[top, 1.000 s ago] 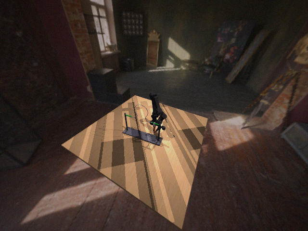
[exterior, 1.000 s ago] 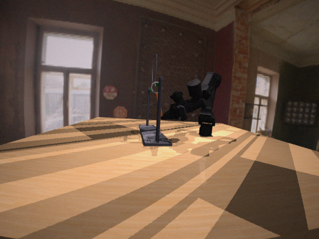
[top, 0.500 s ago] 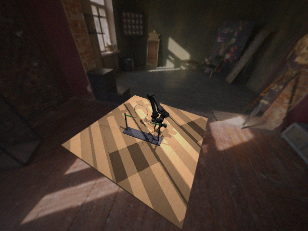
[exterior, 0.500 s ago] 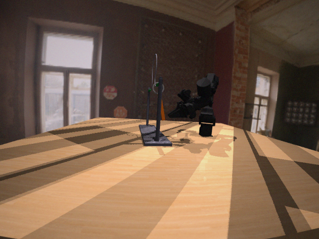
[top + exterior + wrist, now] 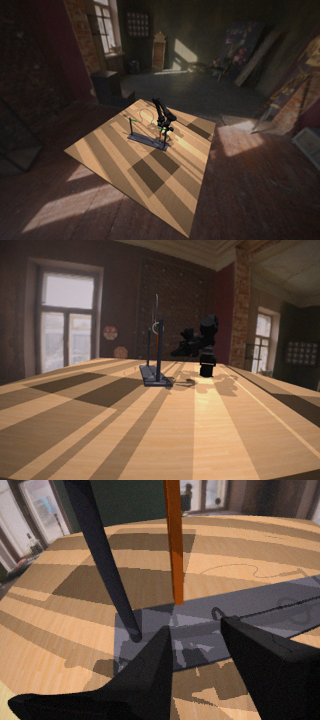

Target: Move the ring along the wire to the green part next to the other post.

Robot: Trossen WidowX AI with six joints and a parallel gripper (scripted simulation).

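The ring (image 5: 152, 329) hangs around the green wire part (image 5: 162, 128) (image 5: 157, 324) next to the near post (image 5: 165, 138) (image 5: 160, 351) (image 5: 107, 567). Its orange handle (image 5: 160, 135) (image 5: 157, 342) (image 5: 174, 545) points straight down. My gripper (image 5: 171, 354) (image 5: 195, 627) is open and empty. In the exterior view its tips are on the arm's side of the handle, with a gap between. In the wrist view the handle is beyond the fingertips. The other green part (image 5: 133, 120) (image 5: 149, 330) is beside the far post (image 5: 131, 127) (image 5: 148, 348).
The thin grey wire (image 5: 146, 108) (image 5: 156, 294) rises in a tall loop between the green parts. Both posts stand on a dark base plate (image 5: 146, 139) (image 5: 157, 383) (image 5: 260, 600). In the top view the arm is close behind the near green part. Striped shadows cross the table.
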